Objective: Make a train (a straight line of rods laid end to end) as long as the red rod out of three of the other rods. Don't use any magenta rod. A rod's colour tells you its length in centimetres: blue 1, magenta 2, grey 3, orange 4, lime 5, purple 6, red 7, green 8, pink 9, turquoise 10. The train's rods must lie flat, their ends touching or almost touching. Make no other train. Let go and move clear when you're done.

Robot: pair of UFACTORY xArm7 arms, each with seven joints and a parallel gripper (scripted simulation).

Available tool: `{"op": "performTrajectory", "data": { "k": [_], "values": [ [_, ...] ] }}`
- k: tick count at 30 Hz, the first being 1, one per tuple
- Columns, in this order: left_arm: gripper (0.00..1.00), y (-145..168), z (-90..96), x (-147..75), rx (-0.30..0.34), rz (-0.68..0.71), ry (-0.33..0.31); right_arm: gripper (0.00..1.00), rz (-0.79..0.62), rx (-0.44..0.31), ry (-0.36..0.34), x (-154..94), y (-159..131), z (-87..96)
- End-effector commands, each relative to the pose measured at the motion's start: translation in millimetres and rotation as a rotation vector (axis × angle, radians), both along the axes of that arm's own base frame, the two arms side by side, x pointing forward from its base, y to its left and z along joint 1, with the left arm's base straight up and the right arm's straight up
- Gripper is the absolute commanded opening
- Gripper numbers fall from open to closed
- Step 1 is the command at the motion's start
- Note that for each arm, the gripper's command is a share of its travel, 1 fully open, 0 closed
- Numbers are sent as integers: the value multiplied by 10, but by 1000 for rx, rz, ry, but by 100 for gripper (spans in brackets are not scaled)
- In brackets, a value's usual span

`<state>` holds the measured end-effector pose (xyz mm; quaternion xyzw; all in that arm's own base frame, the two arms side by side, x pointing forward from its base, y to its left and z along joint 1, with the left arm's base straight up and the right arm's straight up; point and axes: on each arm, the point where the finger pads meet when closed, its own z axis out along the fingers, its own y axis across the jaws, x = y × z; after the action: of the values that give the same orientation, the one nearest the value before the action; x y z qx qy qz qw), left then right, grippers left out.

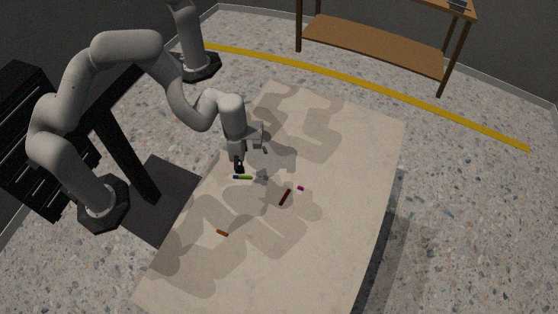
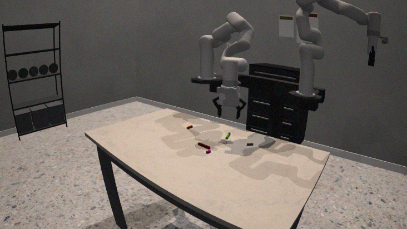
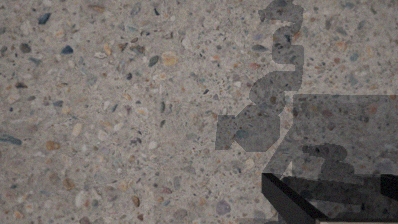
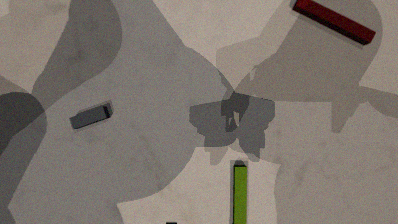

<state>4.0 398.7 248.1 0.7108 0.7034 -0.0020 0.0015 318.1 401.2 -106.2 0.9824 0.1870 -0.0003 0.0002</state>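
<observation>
A lime rod (image 1: 245,177) (image 2: 227,136) (image 4: 240,195) lies flat, with a blue piece (image 1: 235,176) (image 2: 229,133) in line at one end, seemingly touching. Whether the blue is one rod or two, I cannot tell. The red rod (image 1: 284,197) (image 2: 203,145) (image 4: 334,21) lies apart at an angle. A grey rod (image 1: 264,149) (image 2: 249,144) (image 4: 91,116) and an orange rod (image 1: 222,232) (image 2: 189,127) lie separately. My right gripper (image 1: 238,171) (image 2: 228,117) is open and empty, above the lime and blue line. My left gripper (image 2: 371,65) is open, away from the table.
A magenta rod (image 1: 299,187) (image 2: 208,151) lies near the red rod's end. The table (image 1: 331,234) (image 2: 159,159) bears all the rods, and arm shadows cross it. The black drawer cabinet (image 2: 273,105) stands behind the arms.
</observation>
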Motion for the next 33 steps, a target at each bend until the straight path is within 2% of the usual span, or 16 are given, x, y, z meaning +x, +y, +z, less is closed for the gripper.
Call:
{"op": "performTrajectory", "data": {
  "k": [1,6,20,33],
  "values": [
    [100,13,19,1,5,0,-1,100,0,4,-3,16,14,62],
    [100,13,19,1,5,0,-1,100,0,4,-3,16,14,148],
    [100,13,19,1,5,0,-1,100,0,4,-3,15,13,782],
    [100,13,19,1,5,0,-1,100,0,4,-3,15,13,852]
  ]
}}
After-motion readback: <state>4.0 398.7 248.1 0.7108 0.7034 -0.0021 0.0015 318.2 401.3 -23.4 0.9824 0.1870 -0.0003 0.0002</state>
